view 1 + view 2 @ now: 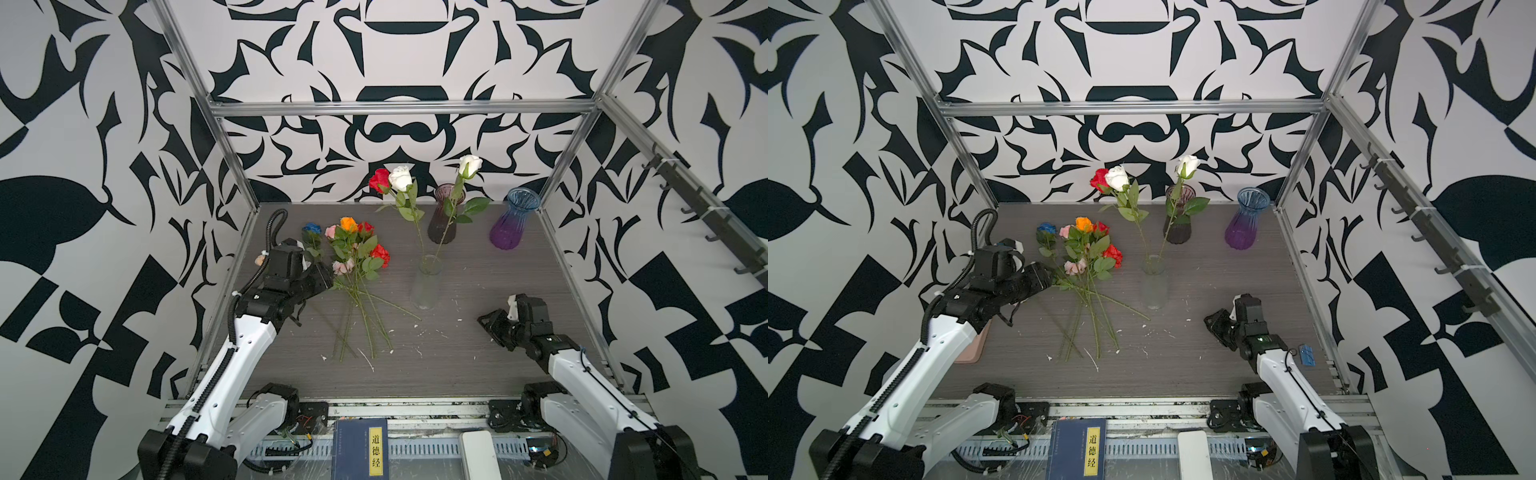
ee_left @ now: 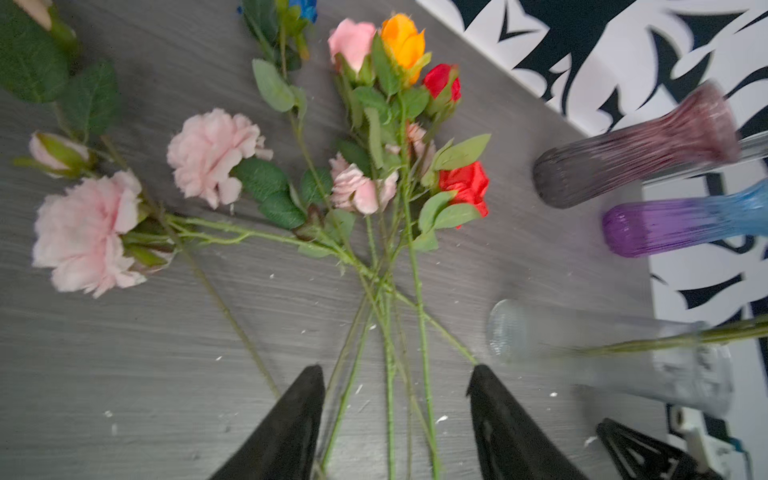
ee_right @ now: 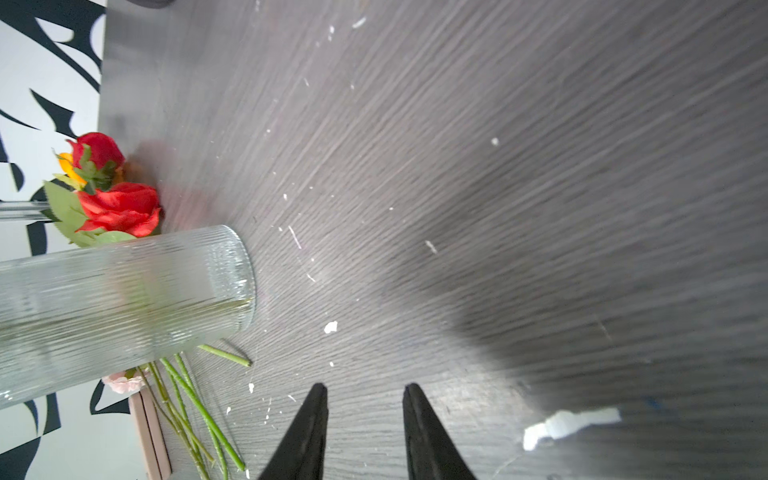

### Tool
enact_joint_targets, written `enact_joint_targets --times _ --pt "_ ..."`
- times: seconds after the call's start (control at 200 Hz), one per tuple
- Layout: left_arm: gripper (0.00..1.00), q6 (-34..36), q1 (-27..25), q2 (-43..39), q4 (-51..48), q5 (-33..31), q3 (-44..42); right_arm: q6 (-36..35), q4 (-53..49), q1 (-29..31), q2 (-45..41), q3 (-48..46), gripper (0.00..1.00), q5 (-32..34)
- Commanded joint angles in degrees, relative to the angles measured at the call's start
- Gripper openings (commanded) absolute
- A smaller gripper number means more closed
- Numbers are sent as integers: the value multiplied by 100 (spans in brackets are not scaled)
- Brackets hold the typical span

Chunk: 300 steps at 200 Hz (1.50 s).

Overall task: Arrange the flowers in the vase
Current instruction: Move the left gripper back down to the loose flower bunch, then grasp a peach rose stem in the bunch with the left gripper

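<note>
- The left gripper (image 2: pixel 395 370) has its jaws apart, clasping nothing; several green stems run between its fingers (image 2: pixel 299 411) in the wrist view.
- The right gripper (image 3: pixel 365 386) is also released, with bare table (image 3: pixel 498 166) between its jaws.
- The flowers (image 1: pixel 357 257) lie in a loose pile on the left half of the table, blooms far, stems fanning toward the near side and crossing one another.
- Pink frilly blooms (image 2: pixel 87 232) lie at the pile's left edge, hidden under the left arm in both top views.
- The vase (image 1: pixel 426 286) stands upright mid-table, just right of the pile, holding a red rose (image 1: pixel 379 179) and two white roses (image 1: pixel 401 178); one pile stem ends just beside its foot.
- A dark vase (image 1: pixel 442 216) and a blue vase (image 1: pixel 509 220) stand upright at the far side, well apart from the pile.
- The vase stands between the pile and the right gripper.
- A book (image 1: pixel 360 451) lies off the near edge.
- The left arm reaches in from the near left, its wrist turned right over the pile's stems.
- The right arm is low over the near right, its gripper aimed left toward the vase and apart from it.
</note>
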Motion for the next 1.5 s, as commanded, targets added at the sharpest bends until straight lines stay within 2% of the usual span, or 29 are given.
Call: enact_joint_targets --times 0.0,0.245,0.385,0.49,0.85,1.065,1.495 --pt "63 -378 106 59 -292 -358 -179 -80 141 -21 -2 151 34 -22" --pt "63 -517 339 326 -306 -506 -607 -53 173 -20 14 134 34 -12" --pt "56 -525 662 524 39 -232 -934 -45 167 -20 -2 126 34 -3" --pt "46 -565 989 859 299 70 -1042 -45 132 -20 -53 125 34 14" --pt "36 -368 1100 2302 747 -157 -493 -36 79 -16 -109 131 34 50" --pt "33 -318 1171 2852 845 -324 -185 -18 79 -29 -159 111 34 67" --pt "20 -412 1276 3136 870 -146 -114 -1 87 -23 -188 90 34 67"
